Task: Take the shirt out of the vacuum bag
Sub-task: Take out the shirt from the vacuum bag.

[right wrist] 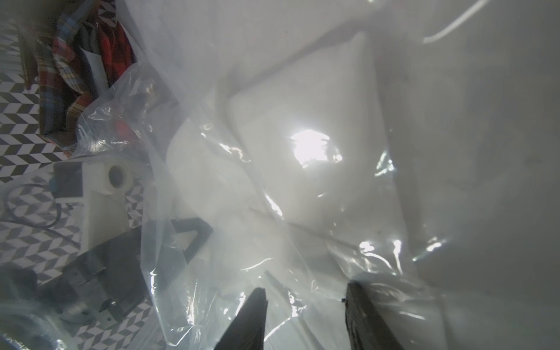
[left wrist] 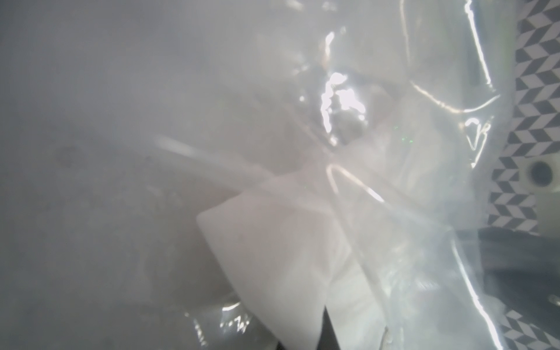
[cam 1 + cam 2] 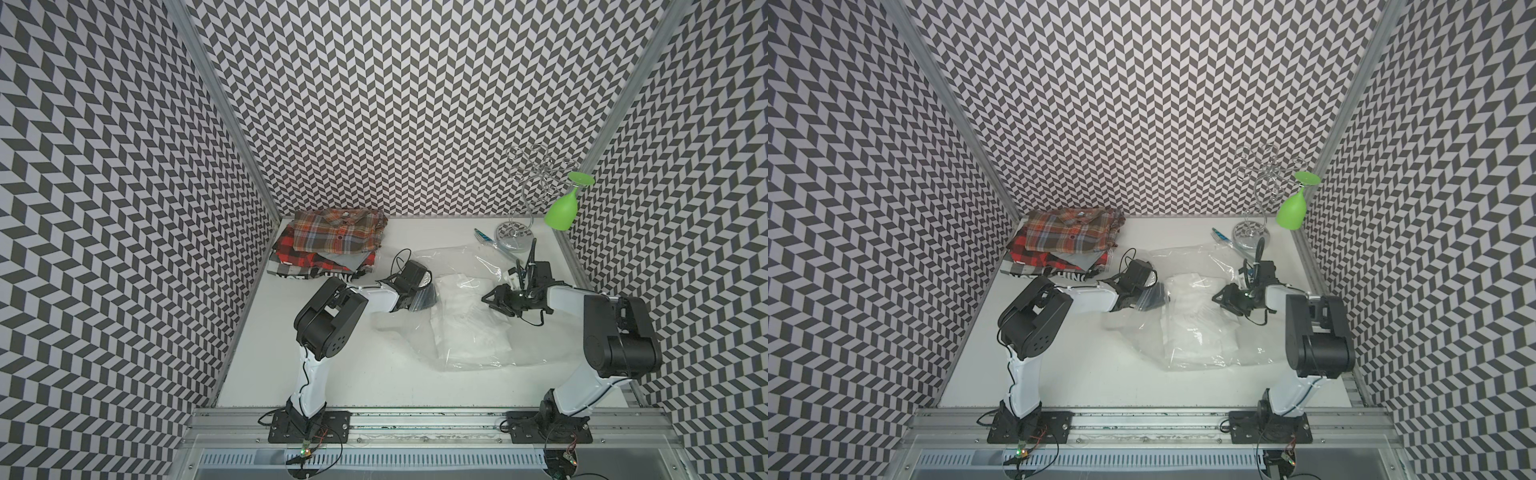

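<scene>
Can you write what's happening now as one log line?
left hand: shut on white shirt inside vacuum bag | right hand: open, against bag | shirt: not out yet

Glossy crinkled plastic vacuum bag [image 3: 457, 332] (white cloth shirt [image 3: 469, 328] inside).

Plaid shirts [image 3: 336, 232], green goblet [image 3: 559, 214], wire rack [image 3: 512, 232]

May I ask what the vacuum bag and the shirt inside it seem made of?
The vacuum bag: thin clear plastic film, glossy; it crinkles and throws bright glints. The shirt: probably soft white fabric, matte, with folds; weave too blurred.
</scene>
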`<state>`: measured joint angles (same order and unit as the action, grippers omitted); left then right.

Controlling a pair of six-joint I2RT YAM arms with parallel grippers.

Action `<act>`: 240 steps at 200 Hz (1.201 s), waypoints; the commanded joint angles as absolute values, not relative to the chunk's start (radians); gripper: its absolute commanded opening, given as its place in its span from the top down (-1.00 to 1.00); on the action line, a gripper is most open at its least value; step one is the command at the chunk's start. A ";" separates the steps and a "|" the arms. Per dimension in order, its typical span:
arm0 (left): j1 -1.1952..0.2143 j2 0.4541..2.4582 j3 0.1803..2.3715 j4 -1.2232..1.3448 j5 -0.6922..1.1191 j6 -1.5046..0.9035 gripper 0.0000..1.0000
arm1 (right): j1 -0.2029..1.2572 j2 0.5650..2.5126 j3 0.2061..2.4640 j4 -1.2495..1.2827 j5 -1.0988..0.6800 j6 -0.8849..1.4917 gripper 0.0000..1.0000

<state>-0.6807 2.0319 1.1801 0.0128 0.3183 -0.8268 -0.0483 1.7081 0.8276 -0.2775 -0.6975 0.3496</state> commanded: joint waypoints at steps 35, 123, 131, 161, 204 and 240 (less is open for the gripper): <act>-0.672 1.899 1.082 -0.050 0.307 -0.825 1.00 | -0.083 1.708 0.868 -0.298 -0.625 0.421 -0.13; -0.617 1.693 0.898 -0.009 0.304 -0.877 1.00 | -0.137 1.751 0.900 -0.297 -0.494 0.477 -0.18; -0.604 1.668 0.877 -0.007 0.304 -0.882 1.00 | -0.144 1.755 0.893 -0.288 -0.481 0.490 -0.17; -0.526 1.533 0.751 -0.022 0.314 -0.903 1.00 | -0.170 1.752 0.871 -0.259 -0.463 0.531 -0.16; -0.371 1.191 0.499 -0.131 0.324 -0.965 1.00 | -0.197 1.761 0.876 -0.243 -0.457 0.566 -0.15; -0.166 0.852 0.326 -0.263 0.348 -1.081 1.00 | -0.205 1.783 0.895 -0.232 -0.466 0.582 -0.14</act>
